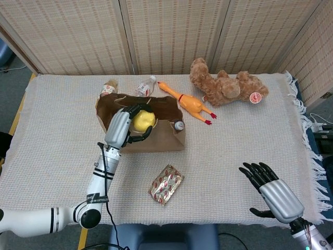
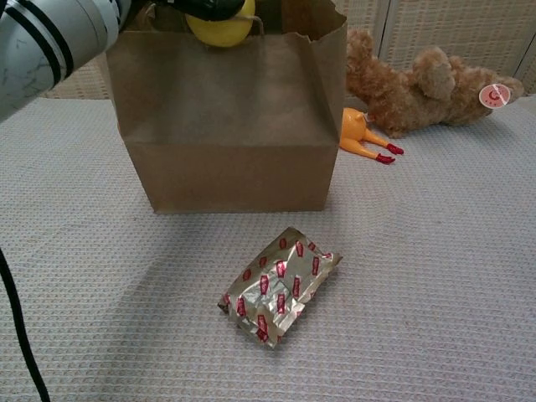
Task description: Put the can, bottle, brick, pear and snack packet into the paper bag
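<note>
Pear (image 1: 142, 120) clamped in left hand (image 1: 125, 128) fingers, over the paper bag (image 1: 156, 136) mouth. Snack packet (image 1: 165, 184) lies well below those fingers. Right hand (image 1: 270, 190) fingers apart, holding nothing.

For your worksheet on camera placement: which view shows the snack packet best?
The chest view: the snack packet lies close and large, its red print clear. The head view shows it whole but small, in front of the paper bag.
</note>
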Available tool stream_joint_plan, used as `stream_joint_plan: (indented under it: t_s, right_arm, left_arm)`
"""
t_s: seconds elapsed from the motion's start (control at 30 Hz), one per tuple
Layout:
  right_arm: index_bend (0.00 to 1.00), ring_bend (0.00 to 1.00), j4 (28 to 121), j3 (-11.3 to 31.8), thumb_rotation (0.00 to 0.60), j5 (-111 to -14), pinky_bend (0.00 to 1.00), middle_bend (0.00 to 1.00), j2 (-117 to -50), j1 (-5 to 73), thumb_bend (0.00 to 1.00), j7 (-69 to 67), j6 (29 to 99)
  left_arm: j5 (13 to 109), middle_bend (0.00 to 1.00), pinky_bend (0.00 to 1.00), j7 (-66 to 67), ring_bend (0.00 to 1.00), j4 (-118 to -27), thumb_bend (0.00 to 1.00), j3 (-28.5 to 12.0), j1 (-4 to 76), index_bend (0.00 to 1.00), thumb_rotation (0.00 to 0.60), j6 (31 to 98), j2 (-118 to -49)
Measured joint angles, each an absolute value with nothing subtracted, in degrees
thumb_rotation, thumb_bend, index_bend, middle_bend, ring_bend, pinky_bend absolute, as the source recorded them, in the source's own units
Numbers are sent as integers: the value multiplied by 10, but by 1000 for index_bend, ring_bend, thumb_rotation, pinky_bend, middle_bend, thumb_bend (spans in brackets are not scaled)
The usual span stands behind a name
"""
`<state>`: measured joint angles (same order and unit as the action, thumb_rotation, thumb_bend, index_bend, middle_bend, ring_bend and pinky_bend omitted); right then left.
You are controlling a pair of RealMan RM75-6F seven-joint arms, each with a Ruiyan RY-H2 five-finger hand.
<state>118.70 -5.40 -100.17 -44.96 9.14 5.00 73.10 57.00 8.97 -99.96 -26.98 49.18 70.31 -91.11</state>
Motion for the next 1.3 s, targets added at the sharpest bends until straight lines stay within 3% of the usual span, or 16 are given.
stream_joint_plan:
  t_s: [0.03, 0.1, 0.37, 0.93, 1.3]
  right_arm:
    - [0, 0, 1187, -54, 600, -1001, 0, 0, -450, 91, 17, 50, 731]
    - [0, 0, 1186, -54, 600, -999, 0, 0, -450, 92, 17, 51, 728]
    - [0, 0, 1189, -53, 600, -998, 0, 0, -452, 93, 17, 57, 727]
    - [0, 0, 1193, -55, 600, -1012, 0, 0, -448, 90, 17, 56, 735]
    - [0, 0, 1190, -54, 600, -1011, 0, 0, -443, 91, 17, 49, 738]
  left_arm:
    - [567, 180, 310, 90, 141, -1000, 405, -269, 493, 181, 600, 696, -910]
    - [563, 112, 248, 91, 68, -1006, 391, -267, 497, 112, 600, 683, -906]
    - [588, 23, 195, 72, 9, -1020, 359, -266, 498, 6, 600, 682, -895]
    - [576, 13, 193, 94, 11, -1007, 350, -277, 518, 5, 600, 687, -904]
    - [601, 0, 124, 105, 0, -979, 346, -285, 541, 0, 600, 696, -918]
